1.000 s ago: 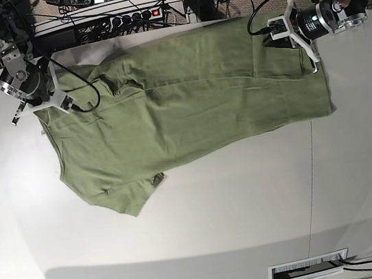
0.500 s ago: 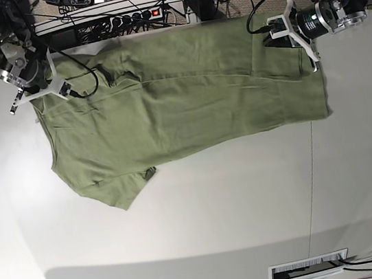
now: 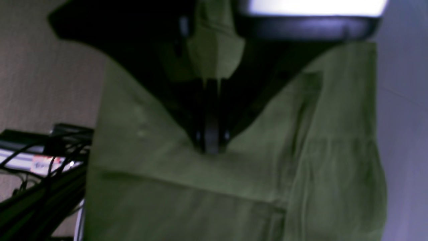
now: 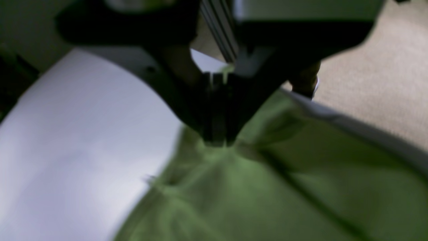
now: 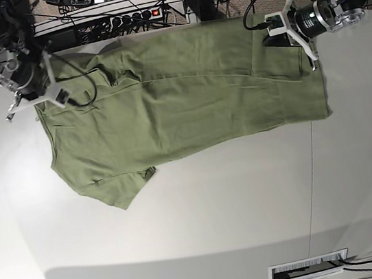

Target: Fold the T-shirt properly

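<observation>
Left pincer: dark jaws pressed together, a fold of the T-shirt pinched betw. them; soft matte olive cloth is bunched above the tips in the left wrist view, w/ a hemmed edge seen just right of the pincer. Right pincer: jaws likewise closed on a puckered bit of green fabric, creases radiating below it. In the base view the left pincer is seen at one far corner of the shirt, the right pincer at the other. Between and below them the shirt is spread wide on the smooth pale grey table, one short sleeve sticking out well below the right pincer.
</observation>
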Controlling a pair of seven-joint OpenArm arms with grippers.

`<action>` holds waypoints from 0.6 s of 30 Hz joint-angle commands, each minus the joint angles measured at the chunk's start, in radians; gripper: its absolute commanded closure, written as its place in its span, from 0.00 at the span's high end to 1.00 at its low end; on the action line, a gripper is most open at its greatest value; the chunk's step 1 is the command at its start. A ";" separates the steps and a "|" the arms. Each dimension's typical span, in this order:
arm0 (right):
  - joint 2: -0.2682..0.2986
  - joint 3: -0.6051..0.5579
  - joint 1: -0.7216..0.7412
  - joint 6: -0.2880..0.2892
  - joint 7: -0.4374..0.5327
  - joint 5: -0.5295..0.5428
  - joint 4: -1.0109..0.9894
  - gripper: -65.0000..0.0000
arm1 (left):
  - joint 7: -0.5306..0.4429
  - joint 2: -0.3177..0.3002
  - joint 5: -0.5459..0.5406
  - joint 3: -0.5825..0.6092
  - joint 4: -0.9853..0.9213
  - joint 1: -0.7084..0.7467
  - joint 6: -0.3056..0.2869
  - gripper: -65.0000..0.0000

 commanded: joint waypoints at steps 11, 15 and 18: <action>0.017 0.085 0.006 -0.005 0.041 0.063 0.016 0.00 | 0.310 -0.022 0.106 0.016 0.091 0.023 0.024 0.00; 0.017 0.085 0.007 -0.005 0.040 0.062 0.016 0.00 | 0.312 -0.039 0.093 0.016 0.105 0.023 0.021 0.00; 0.017 0.087 0.008 -0.005 0.041 0.062 0.016 0.00 | 0.335 -0.056 0.026 0.014 0.132 0.023 0.022 0.00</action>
